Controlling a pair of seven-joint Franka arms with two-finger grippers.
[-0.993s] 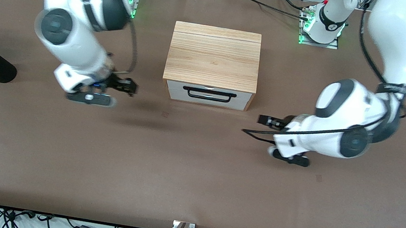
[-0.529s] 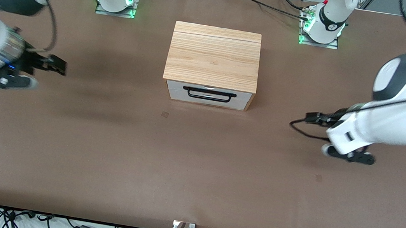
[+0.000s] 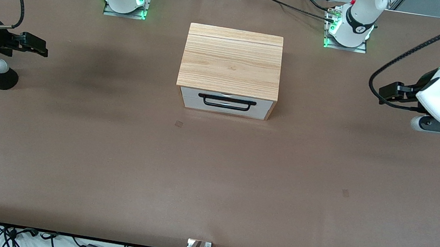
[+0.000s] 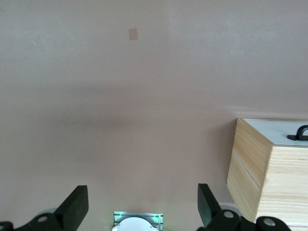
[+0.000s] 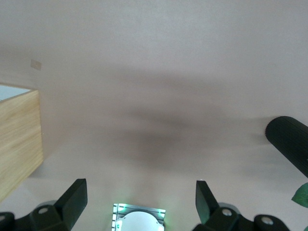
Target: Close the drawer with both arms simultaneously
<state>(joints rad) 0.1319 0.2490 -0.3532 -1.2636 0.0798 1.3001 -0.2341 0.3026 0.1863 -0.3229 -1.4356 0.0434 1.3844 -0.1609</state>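
1. Left gripper (image 3: 389, 94) and right gripper (image 3: 37, 45) both gape wide and empty, each hanging over bare table (image 3: 212, 182) at its own arm's end.
2. You've seen both swing out from the drawer (image 3: 226, 102) within a second; closing looks done.
3. Drawer sits flush in its wooden casing (image 3: 231, 61) mid-table, handle (image 3: 227, 102) free.
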